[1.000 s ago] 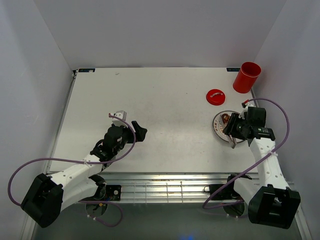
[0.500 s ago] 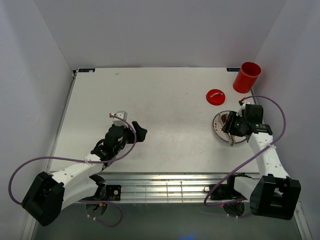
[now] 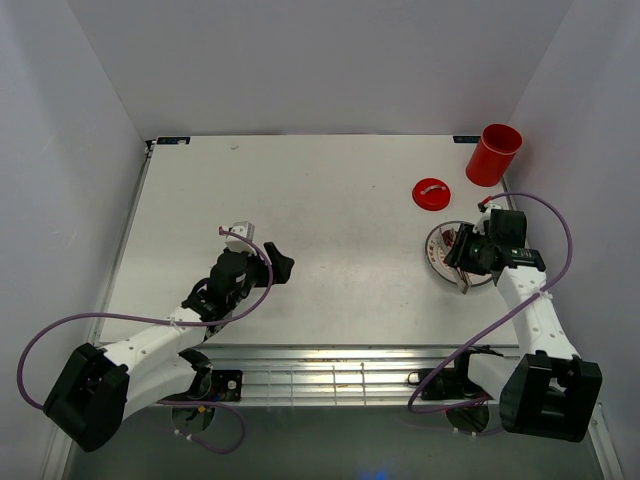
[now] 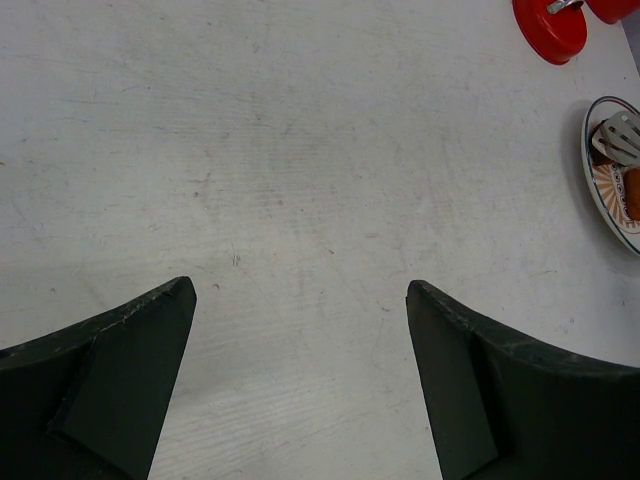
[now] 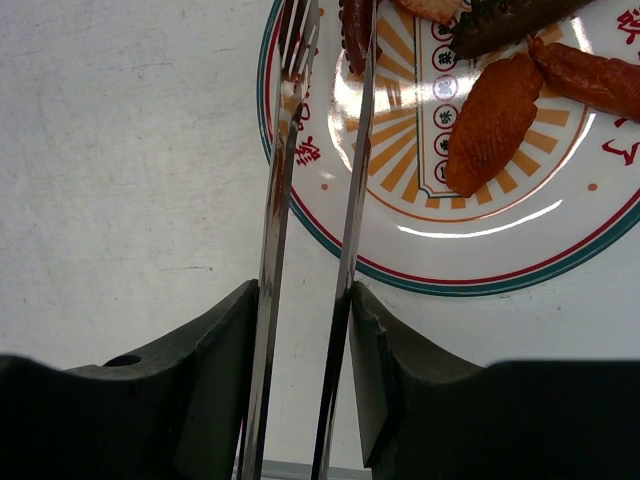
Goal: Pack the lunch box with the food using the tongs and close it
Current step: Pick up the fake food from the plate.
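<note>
My right gripper is shut on the silver tongs, one arm pressed against each finger. The tongs reach out over the orange-patterned plate, and their tips run off the frame's top edge beside a dark reddish piece of food. More food lies on the plate: an orange-brown piece, a dark strip and a reddish strip. The red lunch box stands upright at the back right, with its lid flat on the table in front of it. My left gripper hangs open over bare table.
The plate sits near the table's right edge, just in front of the lid. The right wall rises close behind the lunch box. My left gripper is at mid-left, far from the plate. A metal rail runs along the near edge.
The right gripper has barely moved over the plate, and its fingers have squeezed the tongs' arms closer together. The left arm has not moved.
</note>
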Robot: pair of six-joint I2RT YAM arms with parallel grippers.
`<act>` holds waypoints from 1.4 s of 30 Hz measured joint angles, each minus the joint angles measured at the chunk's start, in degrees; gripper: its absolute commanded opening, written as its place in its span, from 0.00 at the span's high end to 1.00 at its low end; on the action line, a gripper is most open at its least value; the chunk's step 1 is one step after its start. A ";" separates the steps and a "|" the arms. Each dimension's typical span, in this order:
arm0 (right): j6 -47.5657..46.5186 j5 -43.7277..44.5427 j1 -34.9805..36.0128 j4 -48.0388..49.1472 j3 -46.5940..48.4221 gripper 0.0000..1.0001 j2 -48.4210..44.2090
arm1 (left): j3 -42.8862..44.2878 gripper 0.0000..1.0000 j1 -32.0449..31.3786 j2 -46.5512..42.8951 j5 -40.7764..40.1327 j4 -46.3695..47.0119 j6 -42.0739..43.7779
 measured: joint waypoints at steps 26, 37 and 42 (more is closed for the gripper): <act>0.57 0.79 0.04 -1.92 -0.46 0.56 0.26 | 0.00 0.04 0.00 -0.04 -0.48 -0.07 0.00; 1.05 0.83 0.04 -2.12 -0.68 0.69 1.29 | 0.00 0.04 0.00 -0.76 -1.49 -0.04 -0.02; 1.40 -0.04 0.04 -3.96 1.40 0.70 0.15 | 0.00 0.04 0.00 -0.76 -1.64 -0.07 -0.02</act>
